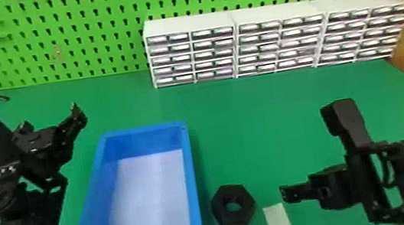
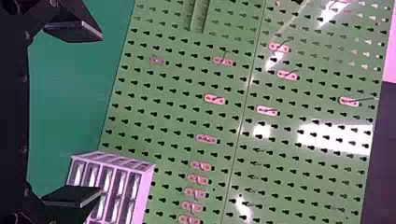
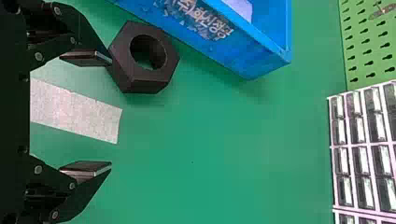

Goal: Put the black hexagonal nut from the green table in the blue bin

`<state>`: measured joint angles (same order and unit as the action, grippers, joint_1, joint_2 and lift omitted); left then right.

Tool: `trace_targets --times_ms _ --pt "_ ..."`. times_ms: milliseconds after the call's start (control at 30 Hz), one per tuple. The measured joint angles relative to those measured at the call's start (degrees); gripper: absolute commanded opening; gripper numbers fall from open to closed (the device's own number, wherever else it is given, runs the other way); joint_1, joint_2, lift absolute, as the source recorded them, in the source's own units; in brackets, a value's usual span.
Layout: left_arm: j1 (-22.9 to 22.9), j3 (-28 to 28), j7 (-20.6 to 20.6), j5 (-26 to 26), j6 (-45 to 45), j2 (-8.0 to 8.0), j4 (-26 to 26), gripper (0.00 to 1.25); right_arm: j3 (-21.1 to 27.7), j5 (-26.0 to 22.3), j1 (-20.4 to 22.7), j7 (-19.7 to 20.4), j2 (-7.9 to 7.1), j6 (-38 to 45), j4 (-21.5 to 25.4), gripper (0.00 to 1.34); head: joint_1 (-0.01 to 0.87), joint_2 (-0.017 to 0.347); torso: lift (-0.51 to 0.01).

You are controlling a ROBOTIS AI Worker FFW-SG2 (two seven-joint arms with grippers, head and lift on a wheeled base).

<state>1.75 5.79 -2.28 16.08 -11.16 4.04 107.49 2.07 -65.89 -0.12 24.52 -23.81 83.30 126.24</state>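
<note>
Right wrist view: printed lettering (image 3: 198, 19) marks the blue bin (image 3: 261, 63); right tool (image 1: 318, 189) (empty) gapes wide.

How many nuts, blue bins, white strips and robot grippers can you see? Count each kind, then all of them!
Nut: 1
Blue bin: 1
White strip: 1
Grippers, left gripper and right gripper: 2
Total: 5

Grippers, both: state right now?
Left gripper: open, empty.
Right gripper: open, empty; the black hexagonal nut is by one fingertip, not between the two.
</note>
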Motion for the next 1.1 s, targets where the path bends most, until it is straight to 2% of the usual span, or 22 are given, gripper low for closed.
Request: trace_targets --times_ms 233,733,1100 --pt "-0.30 -0.19 0.00 -0.01 0.00 0.00 0.00 1.12 0.55 0.44 -1.06 0.00 0.77 1.66 -0.81 0.86 0.692 0.008 -0.097" --pt "-0.76 -0.87 0.00 -0.77 -0.01 0.00 -0.09 1.12 2.05 4.08 -5.46 0.00 5.03 6.59 -2.73 0.86 0.692 0.008 -0.097" --pt "-0.79 -1.13 0.00 -0.80 0.00 0.00 -0.26 1.12 1.21 4.98 -7.15 0.00 6.14 6.61 -3.87 0.86 0.692 0.008 -0.097"
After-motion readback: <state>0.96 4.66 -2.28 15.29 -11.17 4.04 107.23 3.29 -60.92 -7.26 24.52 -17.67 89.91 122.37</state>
